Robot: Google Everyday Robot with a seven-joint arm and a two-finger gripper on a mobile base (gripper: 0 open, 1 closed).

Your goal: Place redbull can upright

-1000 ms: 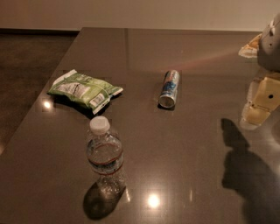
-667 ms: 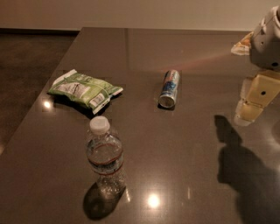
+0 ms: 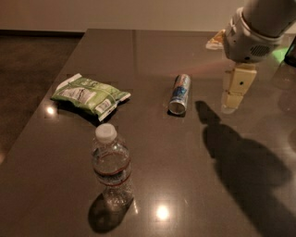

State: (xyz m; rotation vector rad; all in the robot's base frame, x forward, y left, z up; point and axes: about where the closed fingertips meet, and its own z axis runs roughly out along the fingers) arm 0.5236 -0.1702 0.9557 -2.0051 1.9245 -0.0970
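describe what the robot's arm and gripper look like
The gripper hangs at the upper right over the table, to the right of the lying redbull can. It is a pale cream, blocky piece with a small dark dot on its face. The arm above it is a thick, rounded white-grey housing with a small perforated grille patch. No cables show.

A dark, glossy brown tabletop [image 3: 60, 185] reflects 2 light spots [image 3: 162, 213]. Behind it, dark floor [image 3: 32, 51] meets a pale wall [image 3: 115, 14]. The gripper [image 3: 230, 104] hangs above the table's right side.
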